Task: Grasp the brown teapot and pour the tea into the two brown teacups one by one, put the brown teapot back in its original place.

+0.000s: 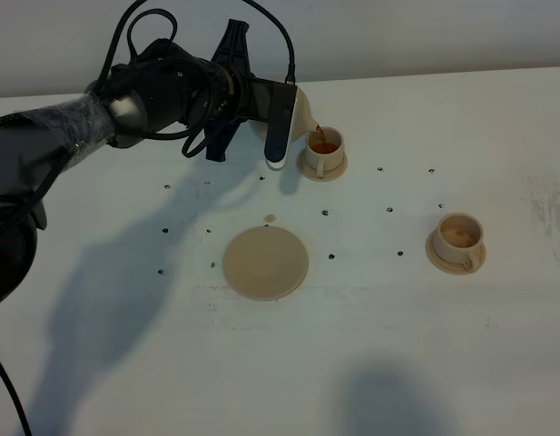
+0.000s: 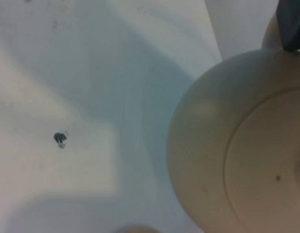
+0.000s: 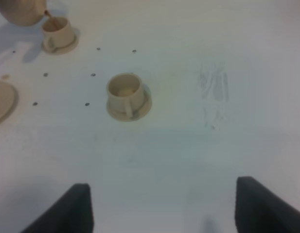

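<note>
The brown teapot (image 1: 304, 111) hangs tilted above the table's far middle, with my left gripper (image 1: 278, 136) shut on it. Its spout is over the far teacup (image 1: 322, 151), which holds brown tea. The second teacup (image 1: 458, 240) stands on its saucer at the right, empty. The original place, a flat tan disc (image 1: 265, 262), lies bare at the centre. The right part of the left wrist view is filled by the teapot's round body (image 2: 237, 145), with one dark finger (image 2: 291, 24) at its edge. My right gripper (image 3: 164, 208) is open over bare table, short of the nearer teacup (image 3: 124, 93).
Small black marks (image 1: 325, 213) dot the white table (image 1: 370, 345) around the cups and disc. A small tan drop (image 1: 270, 218) lies just beyond the disc. A faint scuffed patch (image 1: 545, 204) marks the right edge. The left arm (image 1: 71, 127) casts a broad shadow at the left.
</note>
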Controlling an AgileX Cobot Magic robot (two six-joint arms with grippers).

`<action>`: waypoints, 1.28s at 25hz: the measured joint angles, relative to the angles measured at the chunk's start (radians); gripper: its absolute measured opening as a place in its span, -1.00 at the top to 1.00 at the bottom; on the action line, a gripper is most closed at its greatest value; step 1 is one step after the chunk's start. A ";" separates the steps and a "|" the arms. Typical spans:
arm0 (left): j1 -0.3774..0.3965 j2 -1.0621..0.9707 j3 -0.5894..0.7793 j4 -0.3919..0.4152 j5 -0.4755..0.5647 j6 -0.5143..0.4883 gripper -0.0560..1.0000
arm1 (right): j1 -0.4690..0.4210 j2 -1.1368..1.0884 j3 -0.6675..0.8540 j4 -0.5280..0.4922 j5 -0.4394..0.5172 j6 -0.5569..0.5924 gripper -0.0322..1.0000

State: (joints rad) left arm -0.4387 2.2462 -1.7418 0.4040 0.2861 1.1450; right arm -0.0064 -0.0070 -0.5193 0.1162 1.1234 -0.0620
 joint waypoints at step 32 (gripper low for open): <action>0.000 0.000 0.000 0.046 -0.046 0.000 0.73 | 0.000 0.000 0.000 0.000 0.000 0.000 -0.21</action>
State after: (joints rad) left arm -0.4387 2.2462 -1.7418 0.4500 0.2396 1.1450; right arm -0.0064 -0.0070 -0.5193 0.1162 1.1234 -0.0620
